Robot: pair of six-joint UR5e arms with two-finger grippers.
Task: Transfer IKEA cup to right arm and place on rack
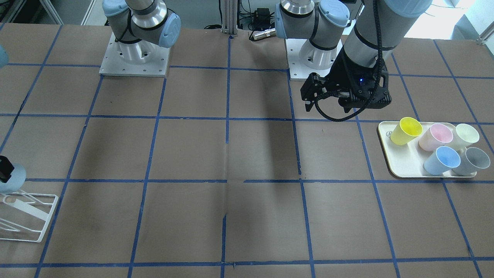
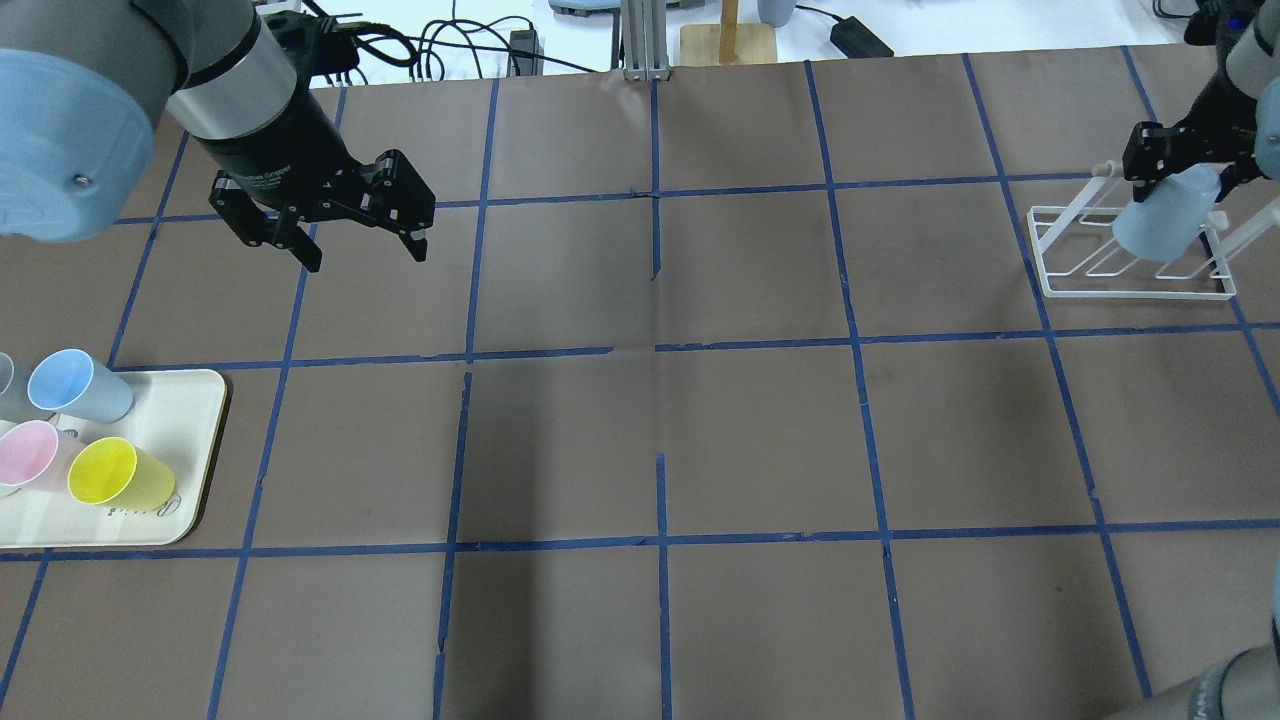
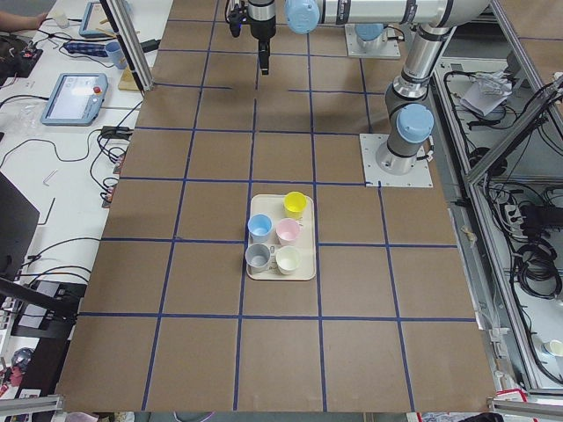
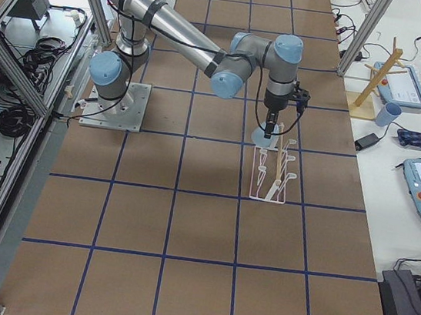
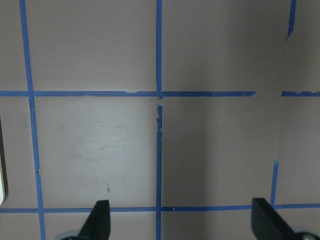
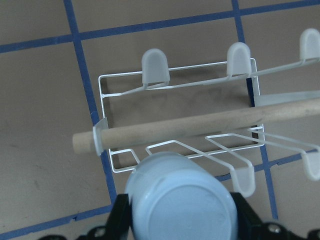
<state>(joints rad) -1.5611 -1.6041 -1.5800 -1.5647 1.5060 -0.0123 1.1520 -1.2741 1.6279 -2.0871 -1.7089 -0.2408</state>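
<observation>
My right gripper [image 2: 1178, 172] is shut on the pale blue IKEA cup [image 2: 1163, 216] and holds it mouth-down just over the white wire rack [image 2: 1130, 272]. In the right wrist view the cup's base [image 6: 180, 200] fills the bottom between the black fingers [image 6: 120, 215], in front of the rack's wooden rod [image 6: 200, 125]. I cannot tell whether the cup touches a prong. The front view shows the cup [image 1: 12, 180] at the left edge above the rack [image 1: 27, 216]. My left gripper [image 2: 365, 257] is open and empty above bare table, its fingertips [image 5: 100, 220] wide apart.
A cream tray [image 2: 190, 450] at the table's left holds a second pale blue cup [image 2: 80, 385], a pink cup [image 2: 28, 452], a yellow cup [image 2: 115, 473] and others. The tray [image 1: 401, 166] also shows in the front view. Both arm bases stand at the robot's edge.
</observation>
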